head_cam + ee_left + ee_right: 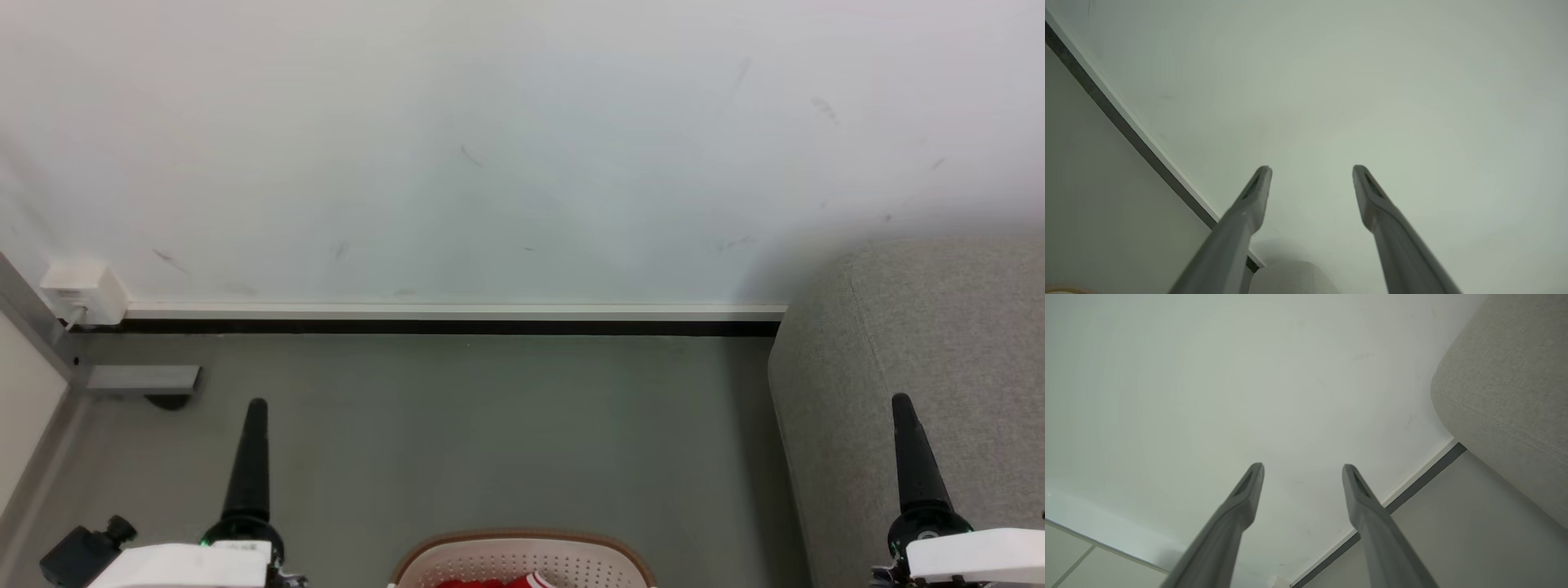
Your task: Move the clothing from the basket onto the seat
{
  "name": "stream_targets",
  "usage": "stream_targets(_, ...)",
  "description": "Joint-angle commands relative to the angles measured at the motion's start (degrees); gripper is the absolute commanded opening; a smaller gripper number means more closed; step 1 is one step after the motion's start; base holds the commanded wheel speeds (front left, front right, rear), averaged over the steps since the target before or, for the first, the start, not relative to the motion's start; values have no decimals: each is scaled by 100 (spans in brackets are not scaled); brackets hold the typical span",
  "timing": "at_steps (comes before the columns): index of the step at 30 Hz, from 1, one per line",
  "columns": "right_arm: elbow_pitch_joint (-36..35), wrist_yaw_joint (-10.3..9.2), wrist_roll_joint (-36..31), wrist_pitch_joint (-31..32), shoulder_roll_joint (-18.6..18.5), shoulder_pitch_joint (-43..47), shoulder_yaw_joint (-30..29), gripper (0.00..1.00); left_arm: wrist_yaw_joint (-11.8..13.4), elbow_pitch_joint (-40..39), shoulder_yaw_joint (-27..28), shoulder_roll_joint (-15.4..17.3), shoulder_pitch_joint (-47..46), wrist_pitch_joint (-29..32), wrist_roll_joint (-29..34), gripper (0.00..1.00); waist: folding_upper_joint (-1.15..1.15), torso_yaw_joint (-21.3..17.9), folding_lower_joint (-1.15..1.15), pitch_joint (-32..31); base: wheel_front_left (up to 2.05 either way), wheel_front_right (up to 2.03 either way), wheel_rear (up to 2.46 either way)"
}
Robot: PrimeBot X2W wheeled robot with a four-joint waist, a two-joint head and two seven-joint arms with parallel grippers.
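At the bottom middle of the head view stands the cream basket [522,554] with a tan rim, and a bit of the red clothing [490,582] with white trim shows inside it. The light grey seat [922,343] rises at the right, against the wall. My left gripper [256,406] points up left of the basket, over the floor. In its wrist view the left gripper [1312,168] is open with nothing between its fingers. My right gripper [902,402] points up in front of the seat and is likewise open and empty [1303,466]. The seat's rounded edge [1506,396] lies to the right in its wrist view.
A white wall with a black-striped skirting board [449,325] closes off the grey floor [490,433] ahead. A white socket box [82,294] and a grey bracket [143,380] sit at the left corner, beside a pale panel [20,392].
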Motion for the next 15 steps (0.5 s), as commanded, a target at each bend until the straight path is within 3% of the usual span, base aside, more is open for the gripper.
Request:
stream_targets(1,-102,-3,-186,-52,-80,-127,37,100,-4,-120,-13,42,-27,-45,248,100,0,4,0,0,0,0,0)
stream_targets(15,-110,-4,-1613,-307,-192,-114,247,100,11,-249,-154,52,58,-302,2031,100,0,40,0,-29,0,0,0)
